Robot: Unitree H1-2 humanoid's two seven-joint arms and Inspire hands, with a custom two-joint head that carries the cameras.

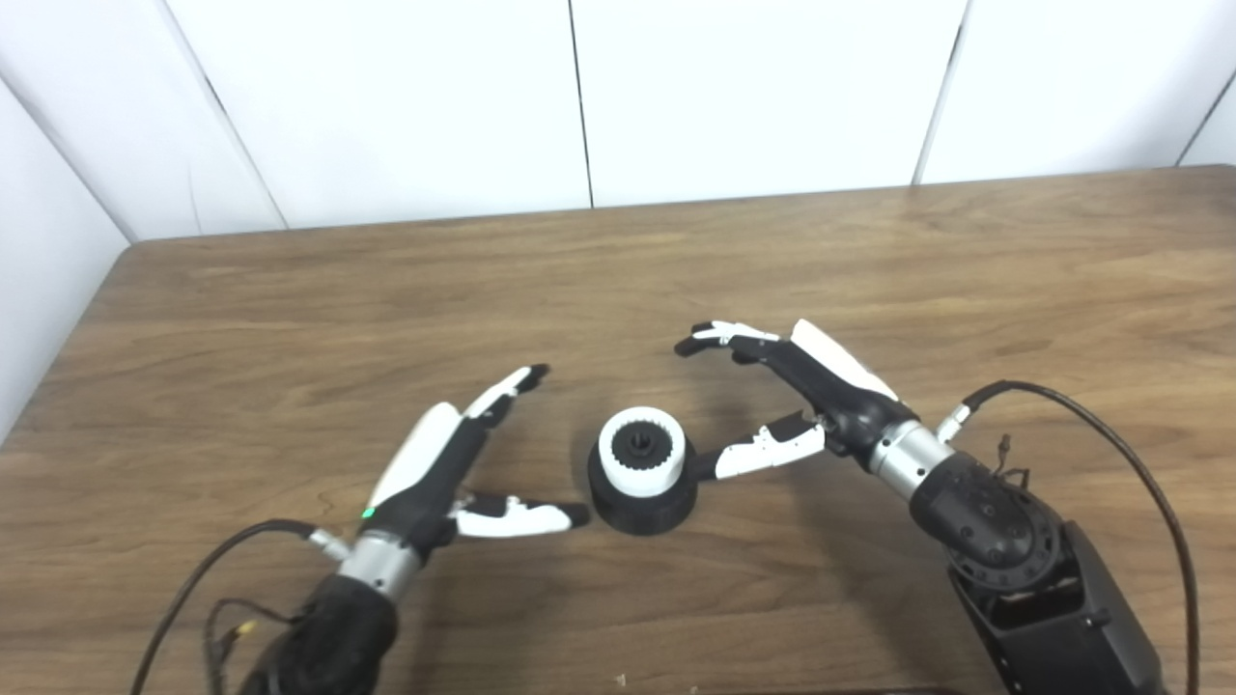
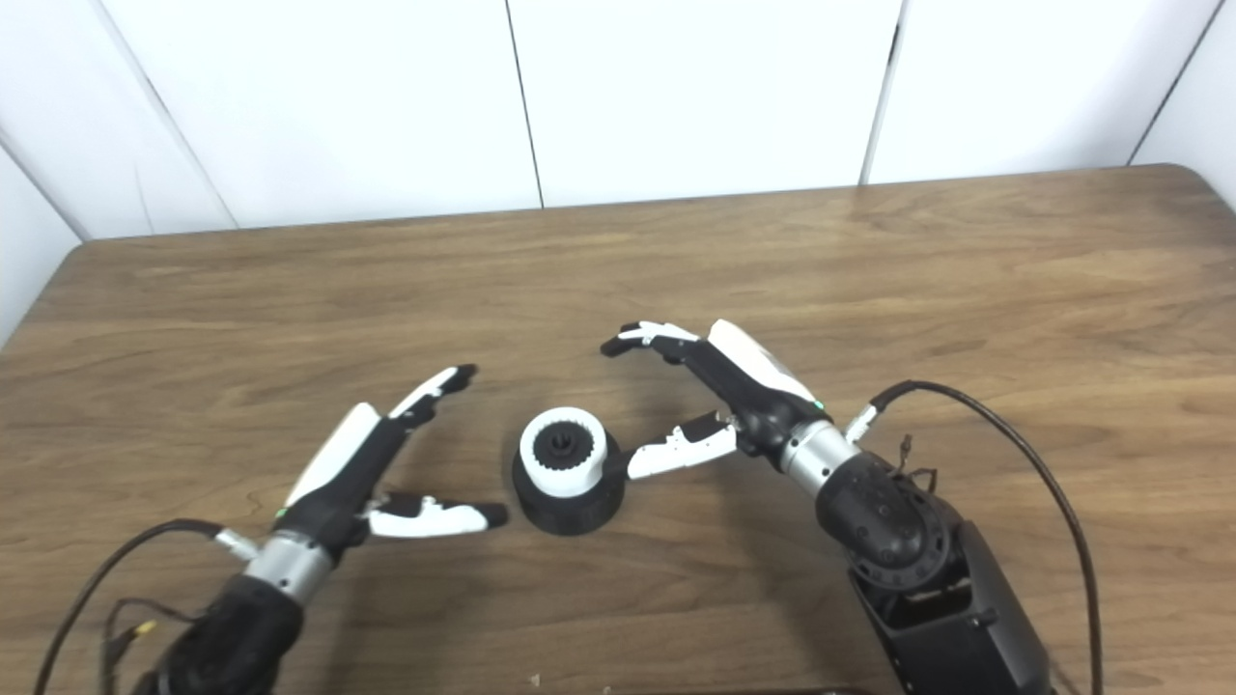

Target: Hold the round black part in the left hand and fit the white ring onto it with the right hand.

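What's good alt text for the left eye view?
A white ring sits on a round black part on a wooden table. The open left hand and open right hand flank it, holding nothing.

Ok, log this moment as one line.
white ring: seated on round black part | part: standing on table | left hand: open, beside part | right hand: open, beside part

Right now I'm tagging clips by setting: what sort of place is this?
Probably a robot test bench: a bare wooden table, plain white wall panels, and one white ring on a round black part.
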